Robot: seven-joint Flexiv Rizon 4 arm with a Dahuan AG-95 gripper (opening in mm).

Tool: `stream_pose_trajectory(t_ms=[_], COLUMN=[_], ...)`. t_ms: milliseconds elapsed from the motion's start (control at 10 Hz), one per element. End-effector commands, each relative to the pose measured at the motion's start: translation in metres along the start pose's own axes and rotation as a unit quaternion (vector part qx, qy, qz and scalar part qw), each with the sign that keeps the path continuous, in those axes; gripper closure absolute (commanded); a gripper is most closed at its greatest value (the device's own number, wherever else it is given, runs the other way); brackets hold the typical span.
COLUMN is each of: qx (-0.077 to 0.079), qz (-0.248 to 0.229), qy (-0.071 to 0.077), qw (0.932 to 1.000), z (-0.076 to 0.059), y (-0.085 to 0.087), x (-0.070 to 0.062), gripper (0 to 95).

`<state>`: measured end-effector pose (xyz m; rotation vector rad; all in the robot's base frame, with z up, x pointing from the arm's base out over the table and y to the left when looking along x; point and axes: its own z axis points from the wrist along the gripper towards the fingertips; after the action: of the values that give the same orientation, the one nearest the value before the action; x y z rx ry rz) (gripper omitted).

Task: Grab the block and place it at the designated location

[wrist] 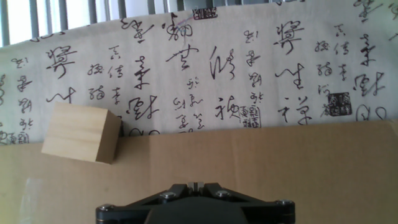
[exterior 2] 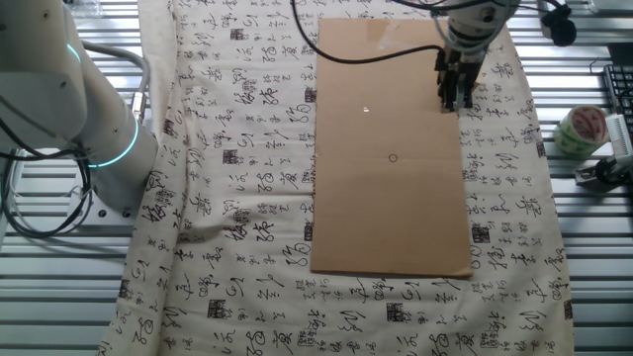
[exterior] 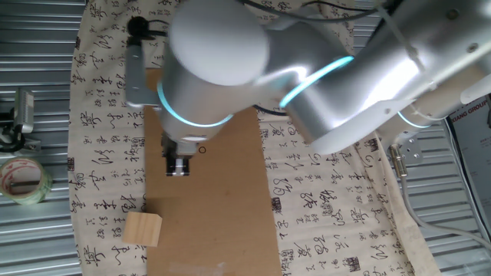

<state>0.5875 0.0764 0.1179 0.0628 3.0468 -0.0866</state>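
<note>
Claw (exterior: pixel 178 166): nearest the hand camera, empty, over the cardboard sheet (exterior 2: pixel 391 198); closed.
Block (wrist: pixel 81 134): ahead-left of claw, straddling the cardboard's edge onto the cloth (wrist: pixel 249 74).
Designated location (exterior 2: pixel 393 158): ring near claw, opposite side from block.

Arm (exterior: pixel 322 84) reaches over table from base (exterior 2: pixel 94 148), white links with cyan light rings. Wrist points down. Gripper (exterior: pixel 178 165) hangs low, dark fingers (exterior 2: pixel 453 89) vertical, closed together, nothing between them.
</note>
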Motion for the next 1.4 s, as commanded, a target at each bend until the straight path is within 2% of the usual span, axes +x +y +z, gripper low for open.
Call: stream_pose_trajectory(t_ms=[100,1400], qx=[-0.004,-0.011], qz=[0.003,0.013], qy=[0.008,0.009], qw=[1.0000,0.9998], z=[0.0021,0.0020], y=[0.0017,0.0018], x=[-0.0025,-0.0029], gripper=[95.0,95.0])
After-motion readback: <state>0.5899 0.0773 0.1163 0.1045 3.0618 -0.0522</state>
